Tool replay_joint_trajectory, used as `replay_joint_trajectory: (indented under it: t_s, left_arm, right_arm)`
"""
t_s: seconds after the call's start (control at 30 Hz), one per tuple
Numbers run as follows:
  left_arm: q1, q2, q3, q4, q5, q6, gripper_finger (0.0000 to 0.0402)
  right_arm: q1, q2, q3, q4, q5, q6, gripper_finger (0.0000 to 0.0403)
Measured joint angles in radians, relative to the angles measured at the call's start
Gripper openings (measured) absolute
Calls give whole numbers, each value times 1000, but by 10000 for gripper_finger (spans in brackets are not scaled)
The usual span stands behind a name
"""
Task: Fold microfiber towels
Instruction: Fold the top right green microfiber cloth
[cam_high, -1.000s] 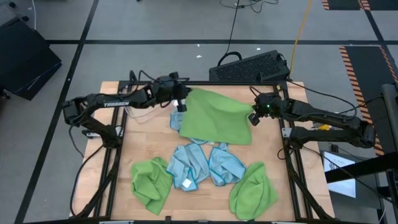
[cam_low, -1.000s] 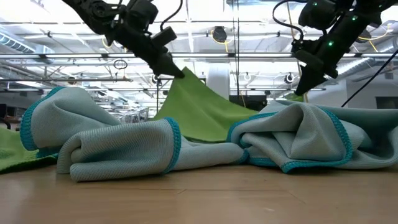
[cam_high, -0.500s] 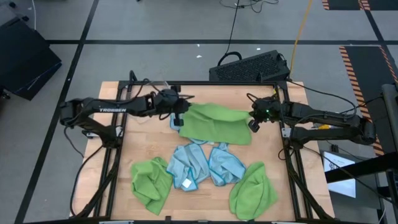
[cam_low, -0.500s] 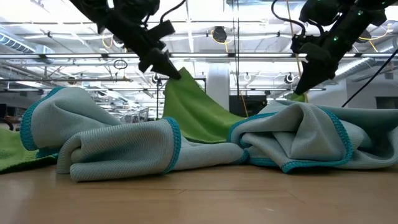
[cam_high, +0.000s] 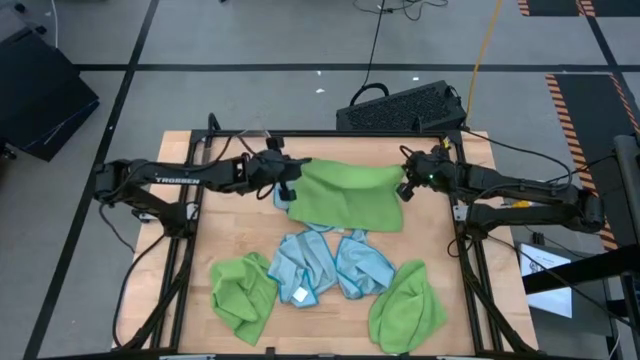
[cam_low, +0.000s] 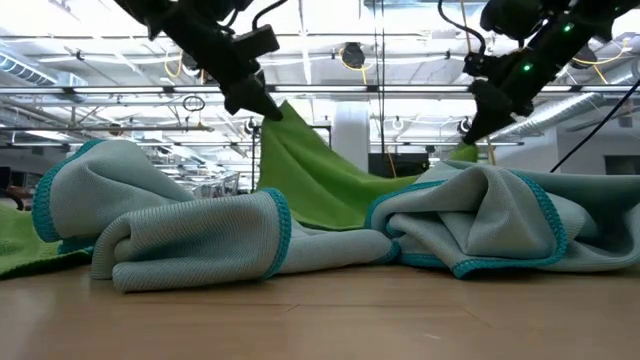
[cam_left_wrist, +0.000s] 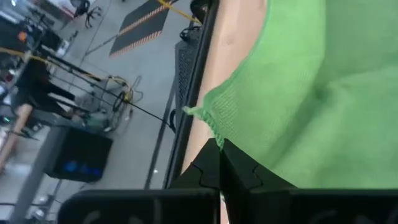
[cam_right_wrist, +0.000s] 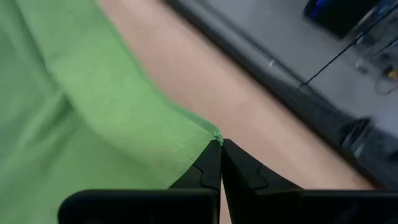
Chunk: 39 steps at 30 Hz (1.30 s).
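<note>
Both grippers pinching one green towel, far side of table.

Your left gripper (cam_high: 287, 183) and right gripper (cam_high: 404, 186) each clamp a corner of the green towel (cam_high: 348, 198), stretched between them, near edge draped on the table (cam_high: 240, 235). Spreading under way; next, lay both corners down at the far side.

Left end effector (cam_high: 287, 186) clamped and raised, right end effector (cam_high: 405, 187) likewise

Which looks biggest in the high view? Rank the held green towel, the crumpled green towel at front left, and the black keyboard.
1. Held green towel, spread out.
2. and 3. Front-left green towel and black keyboard: too alike to rank; the towel is bunched up.
</note>
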<state>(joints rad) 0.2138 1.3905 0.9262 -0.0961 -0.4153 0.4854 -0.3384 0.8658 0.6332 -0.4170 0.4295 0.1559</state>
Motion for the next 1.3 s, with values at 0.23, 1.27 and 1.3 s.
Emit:
replay_joint_trajectory:
  t_s: [0.23, 1.27, 1.3]
  left_arm:
    - [131, 0, 0, 140, 91, -75, 5]
    - [-4, 1, -213, 237, 198, -215, 8]
    - [-18, 1, -213, 227, 197, -218, 8]
  right_arm:
    - [-62, 0, -129, 347, 20, -90, 0]
    - [-23, 0, -190, 222, -131, -1, 0]
    - [-17, 0, -191, 220, -169, 8, 0]
